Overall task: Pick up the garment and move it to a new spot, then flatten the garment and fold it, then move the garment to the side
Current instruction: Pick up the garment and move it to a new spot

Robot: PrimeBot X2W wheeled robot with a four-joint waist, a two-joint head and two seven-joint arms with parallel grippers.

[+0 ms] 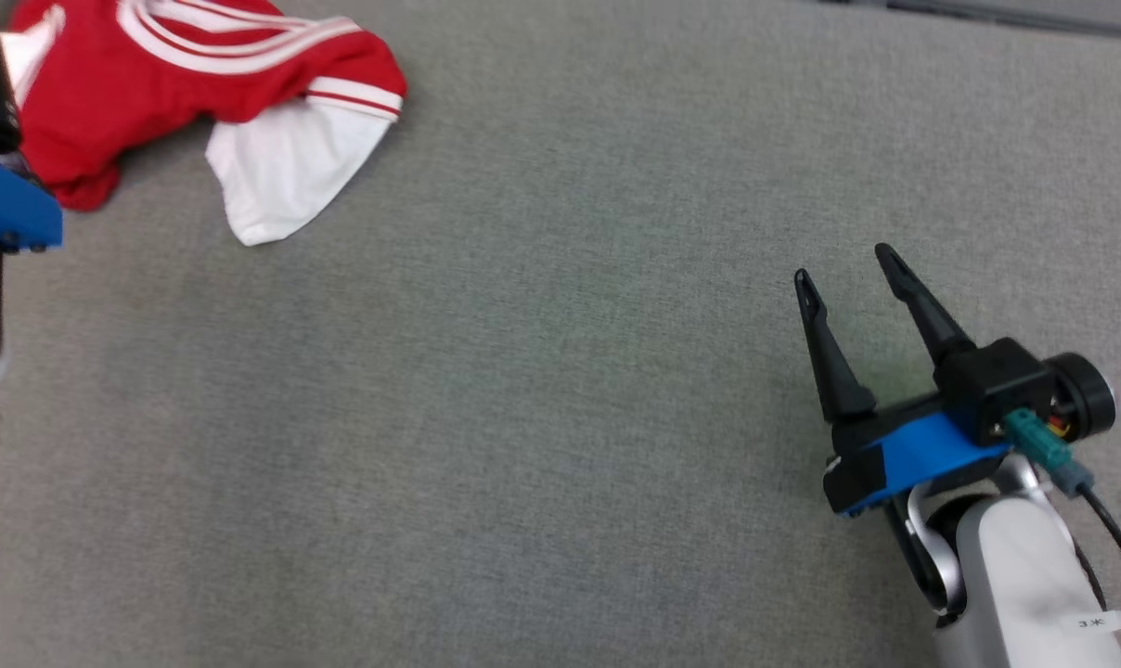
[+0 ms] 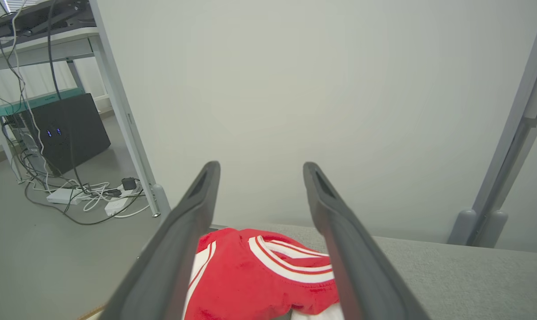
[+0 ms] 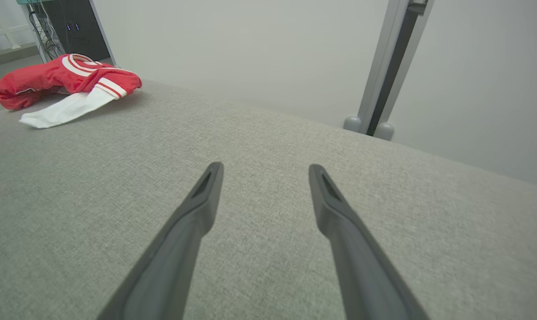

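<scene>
Crumpled garment (image 1: 199,83), far left on grey surface (image 1: 523,371): soft, light, likely limp; pinch a raised fold with the left gripper (image 2: 259,171), jaws spread above it; right gripper (image 1: 843,264), near right, likewise spread and empty.

Black-fingered right claw (image 1: 843,263), blue bracket (image 1: 922,455), white forearm (image 1: 1015,575), teal plug (image 1: 1034,441)

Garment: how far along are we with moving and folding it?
Done: nothing yet. The garment lies crumpled near the far left edge of the grey surface. In hand: the left hand is open, lined up over it without gripping. The right hand is open over a bare part of the surface, well away. Left: pick up, relocate, flatten, fold, set aside.
</scene>
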